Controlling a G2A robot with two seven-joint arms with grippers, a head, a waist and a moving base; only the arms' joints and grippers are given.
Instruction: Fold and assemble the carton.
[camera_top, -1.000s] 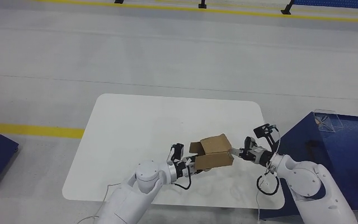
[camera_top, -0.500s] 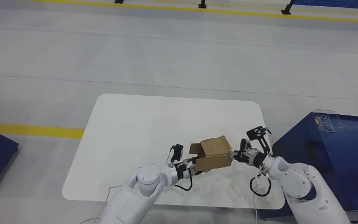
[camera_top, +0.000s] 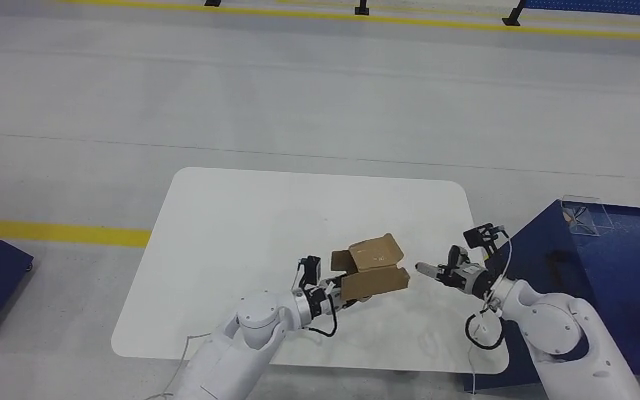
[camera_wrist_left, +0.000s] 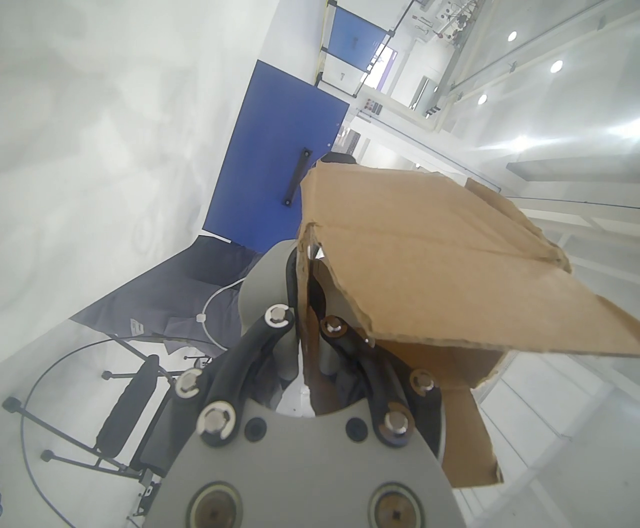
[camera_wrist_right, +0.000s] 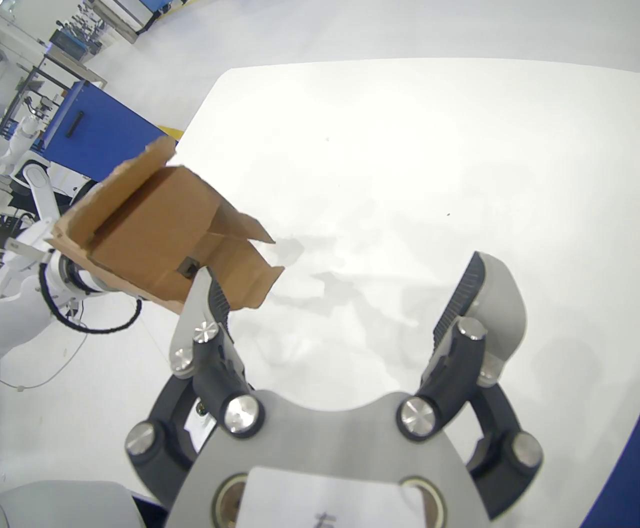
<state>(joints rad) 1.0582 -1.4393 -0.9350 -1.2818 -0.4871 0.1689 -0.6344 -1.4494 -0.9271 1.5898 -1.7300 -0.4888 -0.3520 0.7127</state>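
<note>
Carton (camera_top: 368, 268) of brown cardboard hangs tilted above the near part of the white bench (camera_top: 250, 220), off its surface, partly folded, with an upper flap sticking out and end flaps still loose. The left arm (camera_top: 265, 320) reaches it from the near side. In the left wrist view one cardboard wall runs down between the left jaws, which are clenched on it, while a wide panel spreads out past them. The right arm (camera_top: 540, 320) lies just to the right of the carton, its right jaws released and spread wide with nothing between them. Their fingers (camera_wrist_right: 492, 295) point toward the carton's open end; in the top view a small gap separates them from the cardboard. A blue cabinet (camera_top: 580, 260) stands off the bench's right end, and a yellow floor stripe (camera_top: 70, 233) runs at the left.
</note>
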